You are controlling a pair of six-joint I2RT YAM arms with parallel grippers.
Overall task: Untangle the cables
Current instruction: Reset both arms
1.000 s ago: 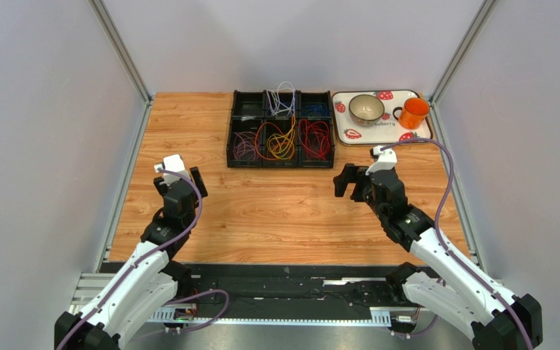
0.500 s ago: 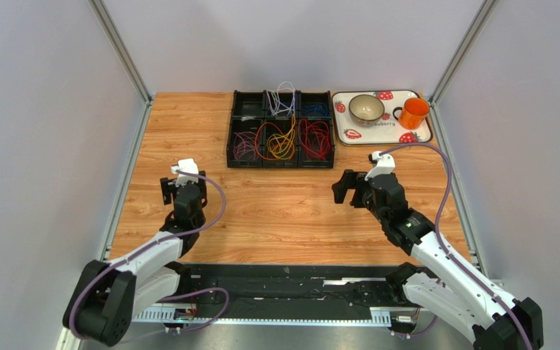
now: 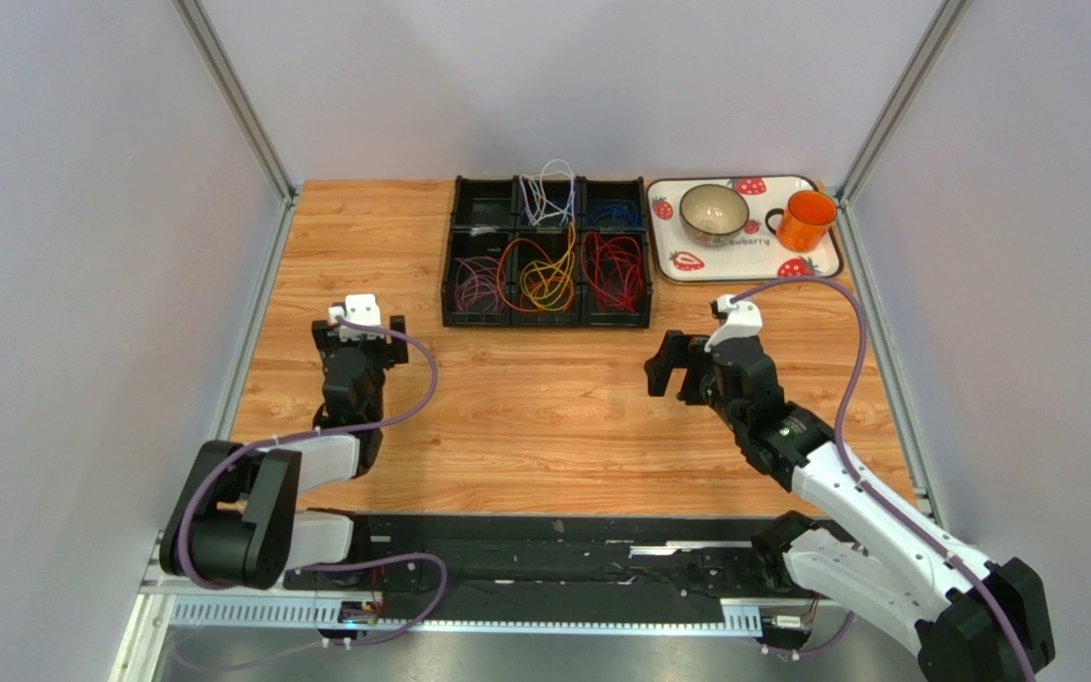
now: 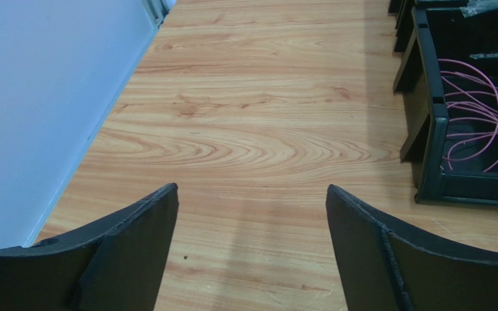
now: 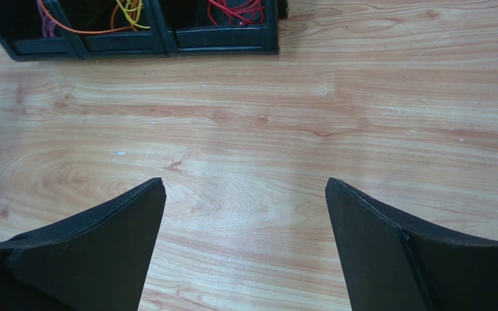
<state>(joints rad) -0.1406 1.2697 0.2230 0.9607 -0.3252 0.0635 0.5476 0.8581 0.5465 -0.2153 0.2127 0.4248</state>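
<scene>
The cables lie in loops in a black compartment tray [image 3: 549, 316] at the back middle of the table: purple [image 3: 477, 284], orange and yellow [image 3: 544, 277], red [image 3: 614, 270], blue [image 3: 618, 213] and white [image 3: 554, 189]. My left gripper [image 3: 355, 338] is open and empty over bare wood, left of the tray. In the left wrist view [image 4: 251, 194] the purple loops [image 4: 479, 110] show at right. My right gripper [image 3: 671, 364] is open and empty, just in front of the tray's right end. In the right wrist view [image 5: 245, 188] the orange cable [image 5: 89, 29] and red cable [image 5: 238, 10] show at the top.
A white strawberry-print tray [image 3: 679, 267] at the back right holds a bowl [image 3: 714, 212] and an orange mug [image 3: 805, 220]. Grey walls with metal rails close off both sides of the wooden table [image 3: 537, 426].
My left gripper has moved a little right and toward the back while its arm folded in. My right gripper has shifted slightly left. Both stay open; the cables have not moved.
</scene>
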